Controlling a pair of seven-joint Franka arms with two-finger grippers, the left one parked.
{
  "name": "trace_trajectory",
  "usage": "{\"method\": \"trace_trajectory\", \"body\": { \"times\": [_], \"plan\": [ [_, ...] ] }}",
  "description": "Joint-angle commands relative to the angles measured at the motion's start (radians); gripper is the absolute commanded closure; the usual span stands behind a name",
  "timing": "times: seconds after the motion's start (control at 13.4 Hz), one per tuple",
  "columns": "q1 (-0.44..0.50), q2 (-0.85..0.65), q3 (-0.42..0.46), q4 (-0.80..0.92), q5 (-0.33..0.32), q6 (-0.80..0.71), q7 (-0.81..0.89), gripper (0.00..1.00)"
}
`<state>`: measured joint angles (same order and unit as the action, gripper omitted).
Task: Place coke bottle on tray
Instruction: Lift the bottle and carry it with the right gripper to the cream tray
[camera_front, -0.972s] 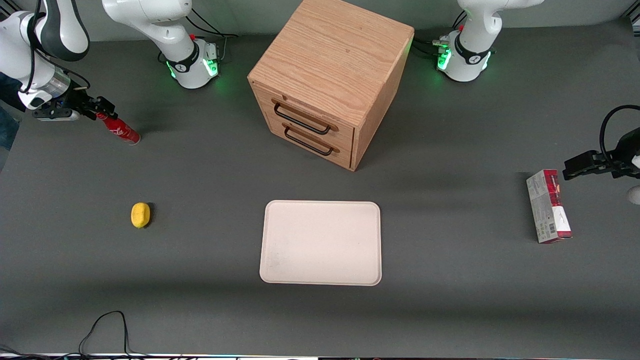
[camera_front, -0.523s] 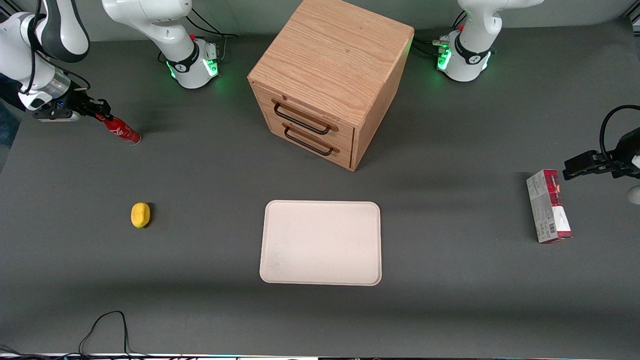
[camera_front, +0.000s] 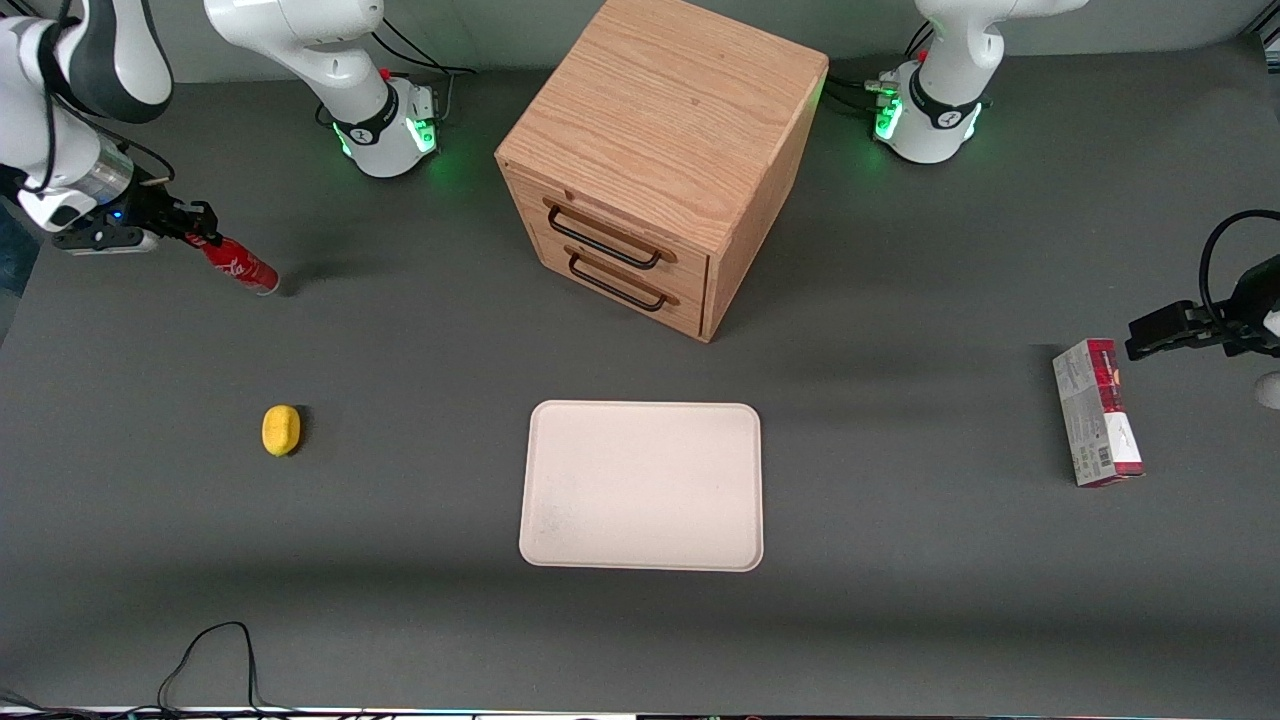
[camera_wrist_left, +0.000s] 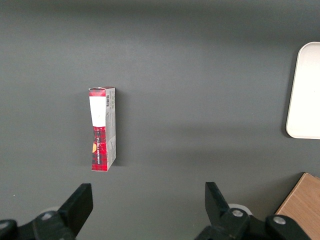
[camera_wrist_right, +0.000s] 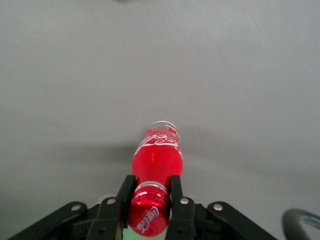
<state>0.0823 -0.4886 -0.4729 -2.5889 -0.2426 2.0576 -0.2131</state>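
Item: coke bottle, clamped at its capped neck by the gripper, tilted, base toward the tray. Location: well apart from the tray, toward the working arm's end, farther from the front camera.

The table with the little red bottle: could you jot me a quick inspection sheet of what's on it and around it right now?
Surface: dark grey table, matte, no spills seen.
Job's things: coke bottle tilted, held at its capped end near the working arm's end of the table; tray bare, in front of the cabinet, nearer the front camera.
Clutter: oak cabinet with both drawers shut; yellow lemon, nearer the front camera than the bottle; red-and-grey carton toward the parked arm's end.
Grippers: gripper shut on the bottle's neck, one finger each side.
Cables: black cable loop at the table's near edge; leads by the arm bases.
Surroundings: pale wall behind, something blue beyond the table's left edge.
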Motion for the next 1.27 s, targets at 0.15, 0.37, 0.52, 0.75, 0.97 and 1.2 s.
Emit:
{"method": "trace_trajectory", "body": {
  "times": [0.15,0.37,0.52,0.75,0.97,1.2],
  "plan": [
    [0.007,0.253,0.216,0.486,0.199,-0.305,0.032,1.0],
    [0.007,0.413,0.356,0.812,0.27,-0.503,0.186,1.0],
    [0.004,0.499,0.452,0.979,0.313,-0.536,0.314,1.0],
    [0.001,0.681,0.58,1.279,0.338,-0.612,0.453,0.99],
    [0.002,0.852,0.742,1.502,0.249,-0.643,0.54,0.95],
    [0.002,0.947,0.873,1.592,0.18,-0.604,0.616,0.91]
  ]
}}
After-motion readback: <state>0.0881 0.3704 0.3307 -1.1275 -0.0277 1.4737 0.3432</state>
